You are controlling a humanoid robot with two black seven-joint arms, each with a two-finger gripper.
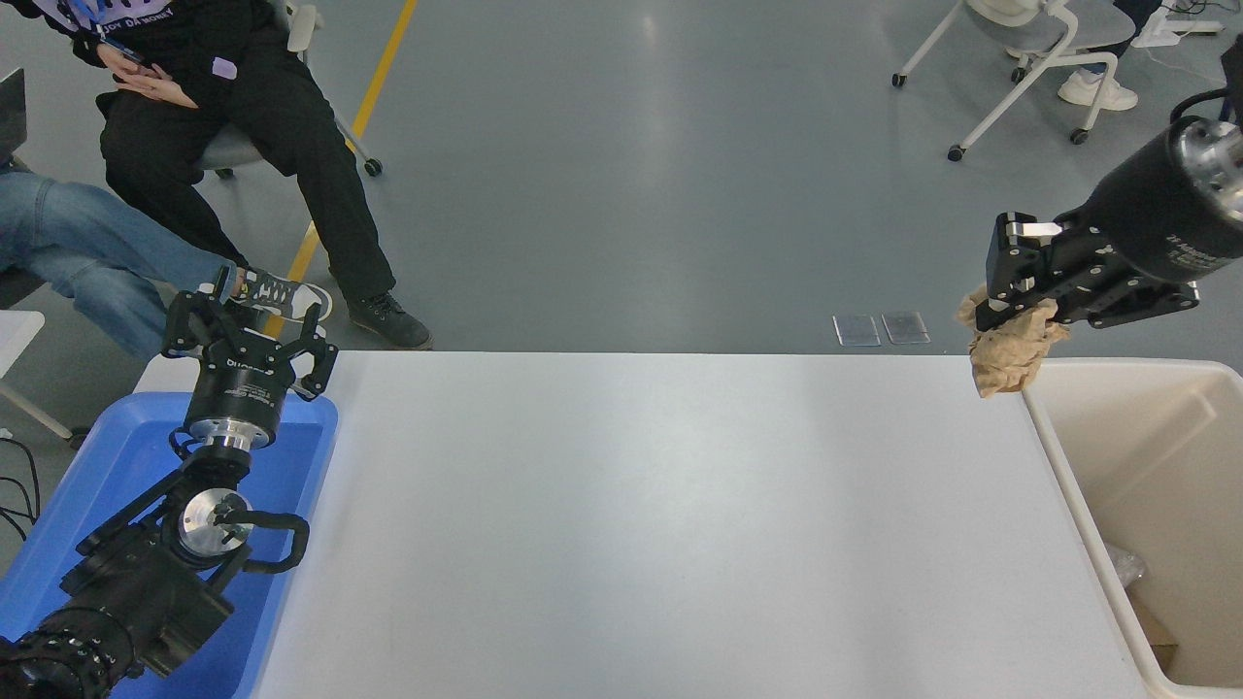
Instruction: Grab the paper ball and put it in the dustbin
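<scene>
Spreading below and to the left of the right claw, the white table fills the lower middle of the view, its far right corner lying just under that claw. The cream-beige dustbin stands below and to the right of the claw, against the table's right edge, its deep smooth walls open to view and a few scraps showing at the bottom. Far to the claw's left, a shallow blue tray sits at the table's left end, and the parked left claw rests above its far rim with its fingers spread wide, holding nothing. Farther left and higher, two seated people show only legs, folded hands and part of a torso. The right claw hangs in the air, clamped on the paper ball; the crumpled tan wad dangles from its fingertips, just beneath them, above the table's far right corner and just left of the dustbin's far left rim corner.
</scene>
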